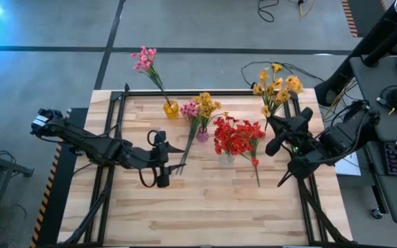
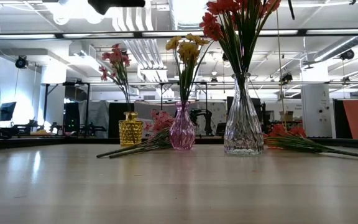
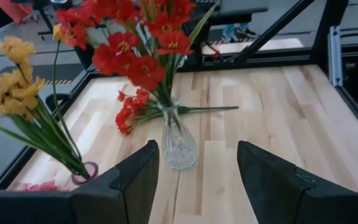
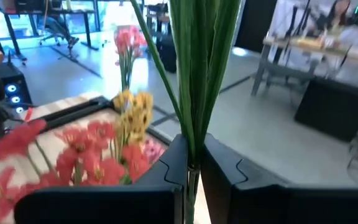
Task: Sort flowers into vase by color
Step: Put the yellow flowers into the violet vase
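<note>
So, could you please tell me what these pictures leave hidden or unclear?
- Right pincer, right wrist view: shut on a yellow spray; its blossoms run past the top edge.
- Pink spray lying on the table, low view: partly behind the pink vase.
- Left pincer, open: only part of an arm shows in the low view.
- Person, right wrist view: too blurred.

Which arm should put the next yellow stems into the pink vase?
Right, probably. Its hand is already shut on a yellow bunch, lifted off the table. The left hand is open and empty, nearer the pink vase, beside the pink stems lying there.
</note>
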